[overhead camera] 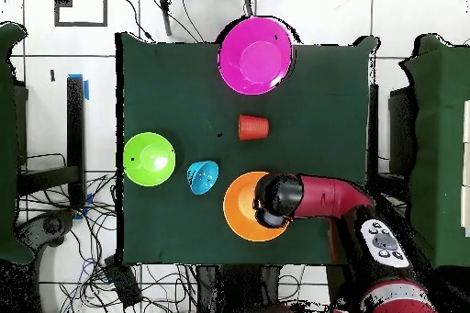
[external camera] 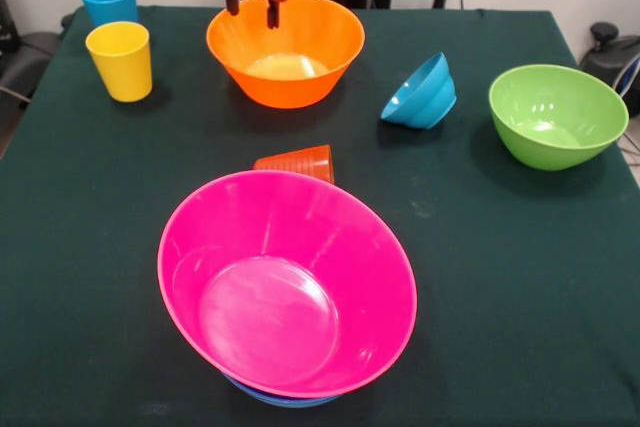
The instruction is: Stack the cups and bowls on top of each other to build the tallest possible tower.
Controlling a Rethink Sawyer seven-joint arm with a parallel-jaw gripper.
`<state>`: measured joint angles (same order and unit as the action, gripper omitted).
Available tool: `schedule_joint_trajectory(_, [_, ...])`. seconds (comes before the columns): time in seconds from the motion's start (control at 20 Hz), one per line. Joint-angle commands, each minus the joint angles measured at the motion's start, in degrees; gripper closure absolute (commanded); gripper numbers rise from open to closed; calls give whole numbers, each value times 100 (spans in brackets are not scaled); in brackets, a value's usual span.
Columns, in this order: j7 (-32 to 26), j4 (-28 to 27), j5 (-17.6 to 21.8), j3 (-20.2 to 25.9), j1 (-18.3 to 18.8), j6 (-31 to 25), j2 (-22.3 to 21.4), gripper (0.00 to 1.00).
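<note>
Risk: my gripper (external camera: 253, 4) hangs over the orange bowl (external camera: 300, 72), fingers fully open, holding and touching nothing; a glossy rim could slip or tip the bowl when pinched. Pink tower (external camera: 330, 247) sits well in front of the gripper, orange cup (external camera: 300, 161) between. Ridged blue bowl (external camera: 420, 93) lies tilted beside.

— What do I have besides the job itself?

— A desk (external camera: 520, 277) under a dark green cloth. In my overhead view I see a white tiled floor (overhead camera: 321, 16) around it, tangled black cables (overhead camera: 156, 282) low on the left, and blue tape (overhead camera: 86, 86) left of the desk.
</note>
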<state>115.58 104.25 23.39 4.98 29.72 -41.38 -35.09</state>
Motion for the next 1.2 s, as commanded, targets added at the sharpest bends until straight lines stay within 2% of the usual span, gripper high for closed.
schedule_joint_trajectory(0.05, [-497,-350,-197,573,60,-616,-264,0])
schedule_joint_trajectory(0.15, [-565,-400,-133,593,107,-632,-227,0])
schedule_joint_trajectory(0.35, [-674,-750,-16,654,229,-571,154,0])
schedule_joint_trajectory(0.6, [-1279,-1203,126,856,701,-684,597,0])
schedule_joint_trajectory(0.85, [-1590,-1443,374,1015,1011,-611,864,0])
schedule_joint_trajectory(1.05, [-1559,-1356,562,1069,1167,-318,924,0])
schedule_joint_trajectory(1.2, [-1422,-1050,603,1117,1262,-165,803,0])
